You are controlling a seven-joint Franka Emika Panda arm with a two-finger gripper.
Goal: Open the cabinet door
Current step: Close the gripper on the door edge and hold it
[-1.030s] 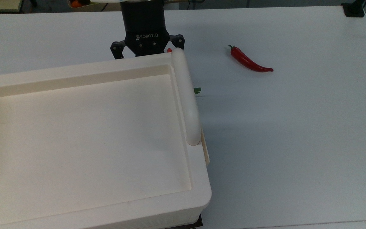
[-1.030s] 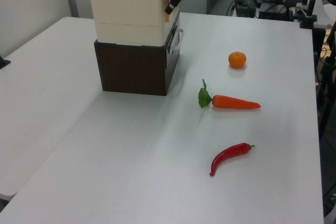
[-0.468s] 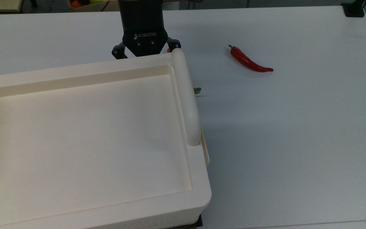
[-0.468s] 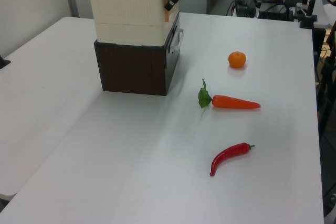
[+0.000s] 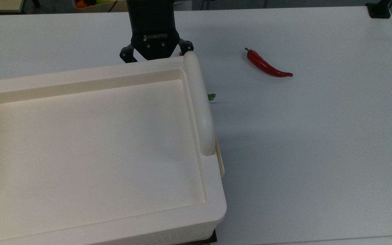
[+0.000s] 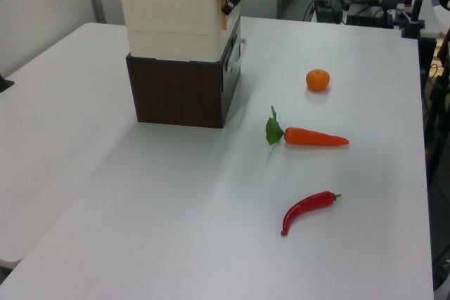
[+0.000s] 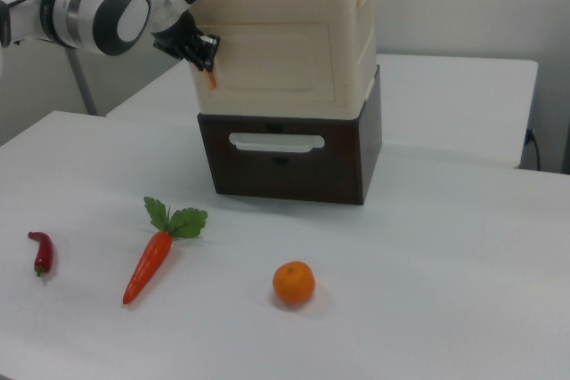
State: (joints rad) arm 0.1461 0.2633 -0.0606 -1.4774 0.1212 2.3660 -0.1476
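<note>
White table (image 6: pixel 176 230), dark brown drawer unit (image 7: pixel 294 153) standing on it under the cabinet (image 7: pixel 285 37), loose orange (image 7: pixel 294 283), carrot (image 7: pixel 151 260), red chili pepper (image 6: pixel 307 210) well apart

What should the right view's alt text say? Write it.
A white robot arm holds its gripper against the left edge of the cream cabinet, which sits on a dark brown drawer unit. A chili, carrot and orange lie on the white table.

Overhead close-up — two roughly perpendicular oblique table views
</note>
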